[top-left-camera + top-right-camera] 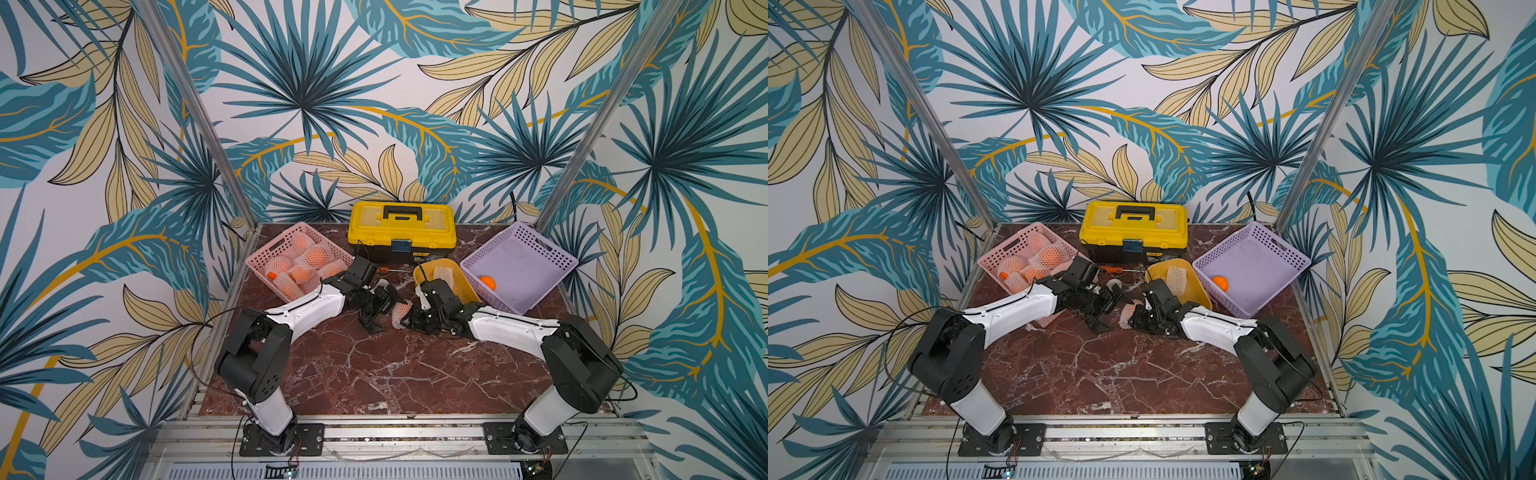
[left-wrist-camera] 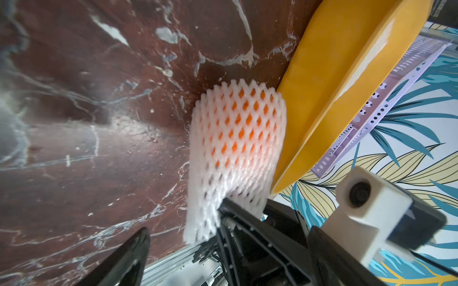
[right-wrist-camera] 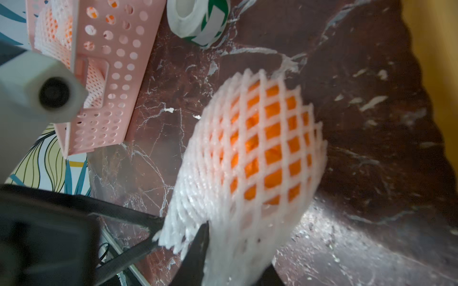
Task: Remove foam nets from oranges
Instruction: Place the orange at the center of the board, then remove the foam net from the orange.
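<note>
My right gripper (image 3: 178,230) first: jaws pressed together on the loose tail of the foam net (image 3: 223,203), a flat pinch of white mesh with nothing harder between them. Just past that, the net bulges round the orange (image 3: 272,138) inside it. The whole bundle lies on the marble table (image 1: 374,374), between my two arms and just beside the yellow bin (image 2: 322,99). My left gripper (image 1: 382,313) hangs next to it, jaws spread wide, holding nothing.

How it'll handle, as I read it: the net is soft, light and springy. It should stretch and bunch before it slides, and a thin pinch could slip out or tear. The fruit is the firm, heavier part, round and likely to roll once free. So I'd hold the net by its empty end, where I have it, and take the orange gently across its widest part with the left.

Further out, an empty net (image 1: 443,274) lies in the yellow bin, one bare orange (image 1: 489,282) sits in the purple basket (image 1: 540,245), and more netted fruit (image 1: 318,255) waits in the pink basket (image 1: 270,249).
</note>
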Action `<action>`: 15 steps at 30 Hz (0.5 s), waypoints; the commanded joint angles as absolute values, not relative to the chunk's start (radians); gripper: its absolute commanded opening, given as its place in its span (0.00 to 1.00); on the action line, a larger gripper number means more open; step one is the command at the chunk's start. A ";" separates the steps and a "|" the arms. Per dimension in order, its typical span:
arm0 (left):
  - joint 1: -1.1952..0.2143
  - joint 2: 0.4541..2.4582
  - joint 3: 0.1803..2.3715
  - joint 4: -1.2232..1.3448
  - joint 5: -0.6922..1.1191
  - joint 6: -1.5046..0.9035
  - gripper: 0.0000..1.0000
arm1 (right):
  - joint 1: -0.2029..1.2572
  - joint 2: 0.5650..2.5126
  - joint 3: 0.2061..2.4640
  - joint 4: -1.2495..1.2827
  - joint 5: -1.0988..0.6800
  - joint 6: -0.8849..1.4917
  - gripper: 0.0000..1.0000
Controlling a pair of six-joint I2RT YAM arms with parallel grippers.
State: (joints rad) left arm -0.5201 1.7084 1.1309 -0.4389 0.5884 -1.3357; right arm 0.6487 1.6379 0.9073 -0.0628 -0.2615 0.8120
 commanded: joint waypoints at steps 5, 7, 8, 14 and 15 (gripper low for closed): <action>-0.519 1.801 1.178 -0.369 0.606 -1.382 0.94 | 0.651 1.625 0.911 -0.025 -0.293 0.833 0.32; -0.519 1.810 1.177 -0.361 0.600 -1.388 0.88 | 0.651 1.614 0.905 -0.023 -0.288 0.830 0.35; -0.520 1.814 1.177 -0.355 0.599 -1.392 0.83 | 0.649 1.609 0.902 -0.019 -0.288 0.827 0.35; -0.520 1.846 1.207 -0.345 0.588 -1.394 0.52 | 0.649 1.565 0.874 -0.004 -0.274 0.791 0.48; -0.519 1.848 1.211 -0.344 0.588 -1.394 0.46 | 0.650 1.553 0.866 -0.002 -0.265 0.783 0.52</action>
State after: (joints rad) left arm -0.5201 1.8282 1.1786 -0.3695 0.5934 -1.4033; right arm 0.6487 1.6005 0.8967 -0.0212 -0.2802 0.8165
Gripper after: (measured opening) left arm 0.480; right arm 0.500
